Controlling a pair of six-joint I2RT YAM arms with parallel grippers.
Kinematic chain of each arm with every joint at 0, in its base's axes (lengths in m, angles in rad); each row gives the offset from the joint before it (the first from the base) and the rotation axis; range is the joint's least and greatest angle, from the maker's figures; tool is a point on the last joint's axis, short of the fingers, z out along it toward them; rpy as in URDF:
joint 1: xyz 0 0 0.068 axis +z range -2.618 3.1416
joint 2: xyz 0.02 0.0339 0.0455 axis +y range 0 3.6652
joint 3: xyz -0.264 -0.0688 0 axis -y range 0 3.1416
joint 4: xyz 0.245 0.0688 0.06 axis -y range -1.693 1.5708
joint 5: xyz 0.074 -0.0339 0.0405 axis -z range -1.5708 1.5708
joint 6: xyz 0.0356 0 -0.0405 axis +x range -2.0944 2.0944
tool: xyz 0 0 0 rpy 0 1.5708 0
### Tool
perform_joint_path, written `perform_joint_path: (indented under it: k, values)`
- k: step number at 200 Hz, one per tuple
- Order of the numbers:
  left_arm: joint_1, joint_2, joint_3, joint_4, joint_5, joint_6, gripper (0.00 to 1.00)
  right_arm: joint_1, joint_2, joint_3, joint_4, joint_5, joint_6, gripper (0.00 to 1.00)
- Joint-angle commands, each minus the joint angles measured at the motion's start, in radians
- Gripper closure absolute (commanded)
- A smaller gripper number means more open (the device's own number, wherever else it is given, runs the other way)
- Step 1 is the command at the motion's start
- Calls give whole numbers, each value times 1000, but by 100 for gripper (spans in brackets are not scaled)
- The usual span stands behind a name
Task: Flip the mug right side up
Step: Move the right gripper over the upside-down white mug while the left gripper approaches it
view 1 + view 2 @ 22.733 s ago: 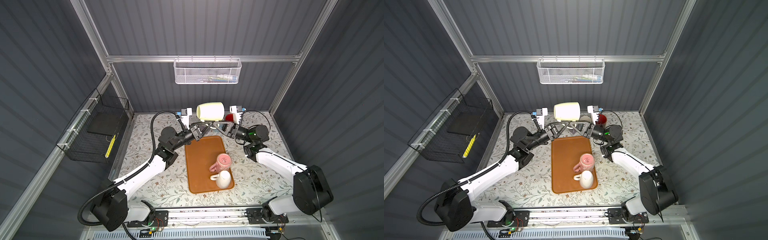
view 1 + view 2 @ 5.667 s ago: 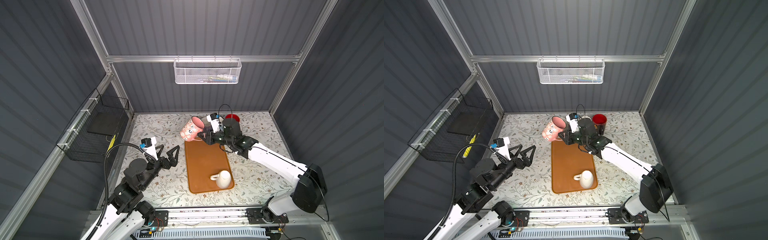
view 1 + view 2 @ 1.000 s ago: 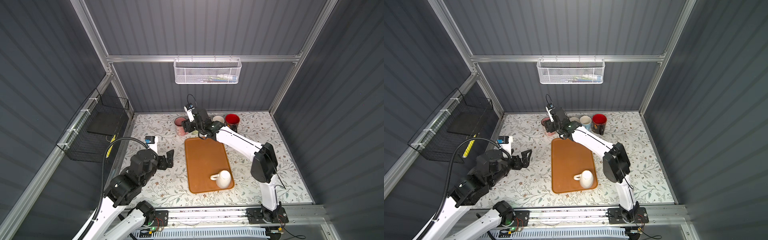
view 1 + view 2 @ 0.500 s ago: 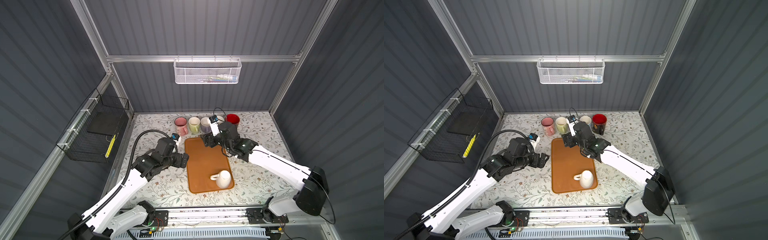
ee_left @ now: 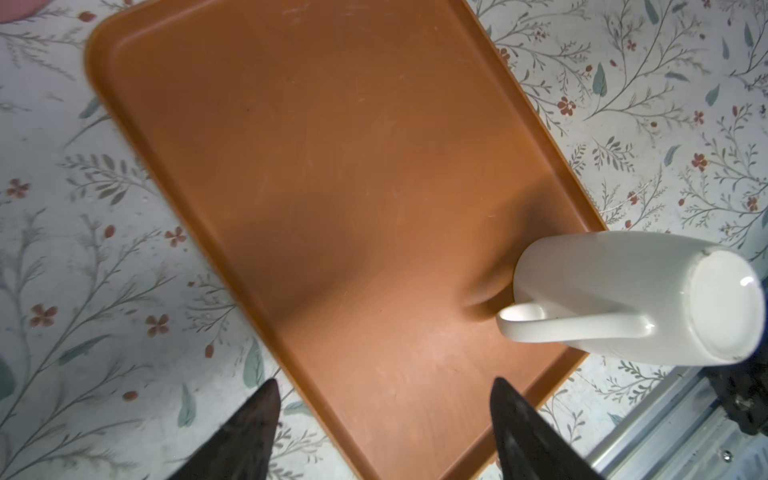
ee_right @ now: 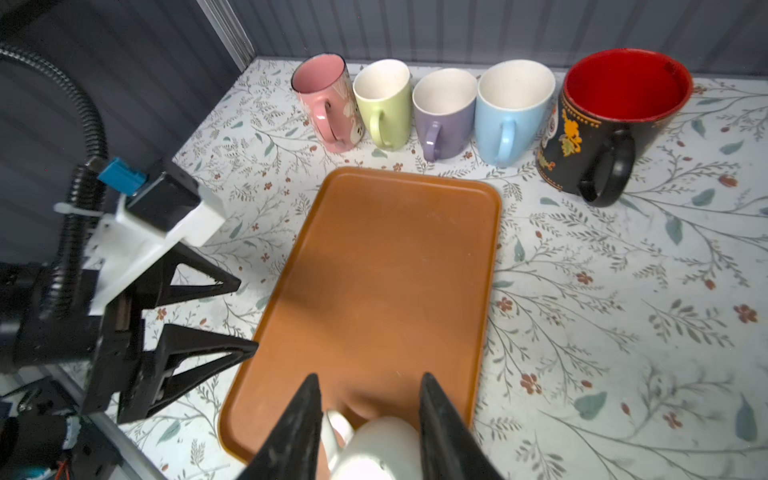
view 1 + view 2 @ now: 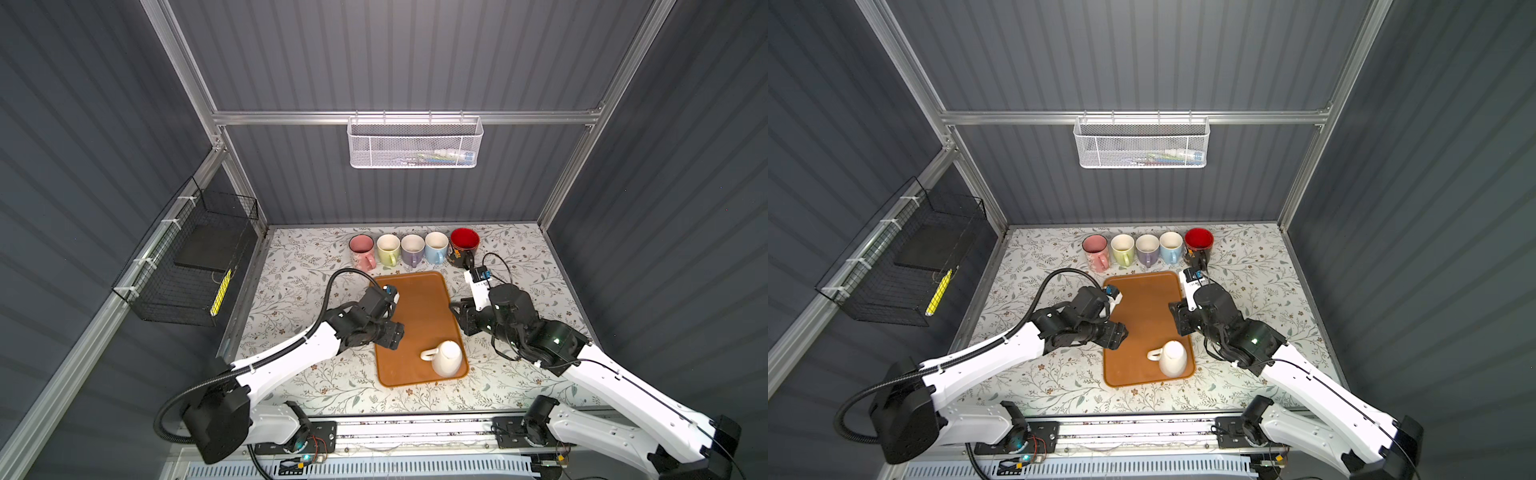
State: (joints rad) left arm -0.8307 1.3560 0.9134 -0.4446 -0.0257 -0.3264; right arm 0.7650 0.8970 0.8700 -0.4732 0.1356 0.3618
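A white mug (image 7: 446, 357) (image 7: 1172, 358) stands upside down on the near right corner of the orange tray (image 7: 411, 299) (image 7: 1142, 299), its handle to the left. In the left wrist view the mug (image 5: 623, 299) shows its base. My left gripper (image 7: 392, 332) (image 7: 1119, 332) (image 5: 384, 395) hovers open over the tray's left edge, left of the mug, holding nothing. My right gripper (image 7: 459, 316) (image 7: 1177, 318) (image 6: 370, 380) hangs over the tray's right edge just behind the mug (image 6: 374, 449), jaws narrowly open and not touching it.
Several upright mugs stand in a row behind the tray: pink (image 7: 361, 245), green (image 7: 387, 245), purple (image 7: 412, 245), blue (image 7: 436, 243) and a black one with a red inside (image 7: 464, 243). A black wire basket (image 7: 195, 266) hangs on the left wall.
My right gripper has come from the tray's far end toward the white mug and its jaws have widened slightly. My left gripper has slid nearer along the tray's left edge and opened much wider.
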Motion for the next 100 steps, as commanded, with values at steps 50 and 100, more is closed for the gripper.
perform_joint_path:
  k: [50, 100]
  values:
    - [-7, 105, -52, 201, 30, -58, 53, 37, -102, -107, -298, -37, 182, 97]
    - [-11, 168, -50, 280, 47, -69, 71, 107, -104, -139, -346, -54, 276, 100]
